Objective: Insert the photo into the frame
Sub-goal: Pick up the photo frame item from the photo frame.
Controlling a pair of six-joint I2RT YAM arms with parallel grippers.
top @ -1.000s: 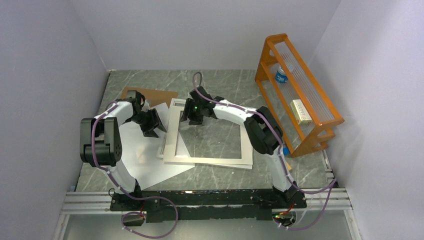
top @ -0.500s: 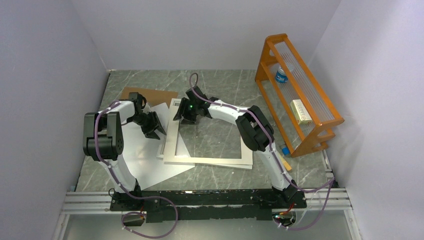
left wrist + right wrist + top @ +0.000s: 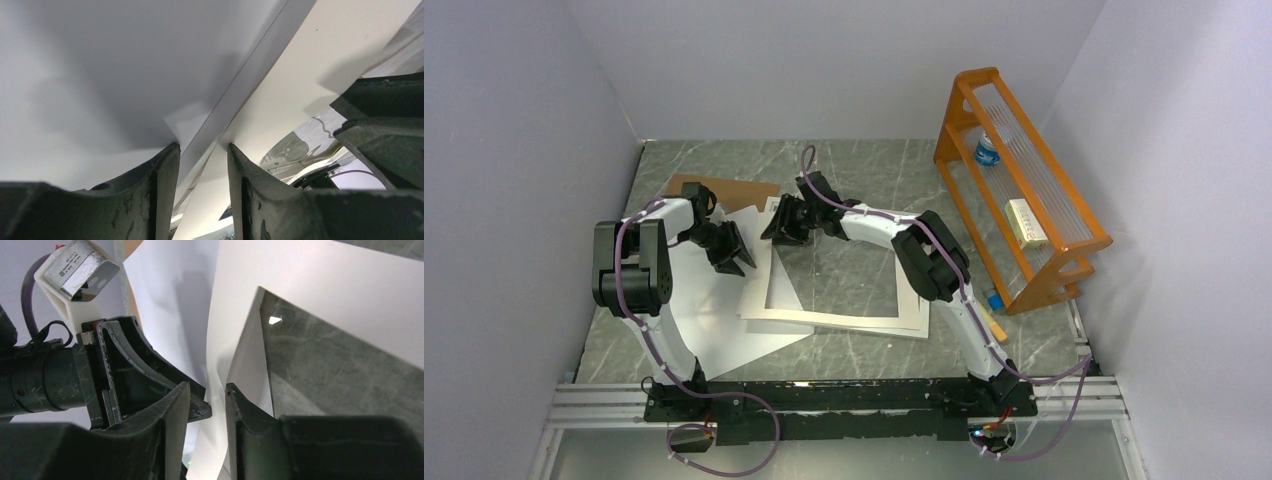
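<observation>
Corners, we judge, suit the photo [image 3: 719,330], floppy slippery paper; left gripper [image 3: 200,150] and right gripper [image 3: 207,390] stand jaws apart beside the card mat [image 3: 844,320].

Both arms are in low at the far left corner of the white card mat [image 3: 844,321]. The left arm [image 3: 629,275] has its elbow folded high, well to the left of the mat. Its forearm runs out to the far side, and the wrist is turned back so the left gripper [image 3: 732,258] slants down just off the mat's left edge, jaws part-way apart. The right arm [image 3: 929,265] has its elbow raised over the mat's right border, with the forearm stretched along the far border. The right gripper [image 3: 776,230] sits low at that far left corner. It's nose to nose with the left one, jaws a narrow gap apart, astride the mat's edge.
</observation>
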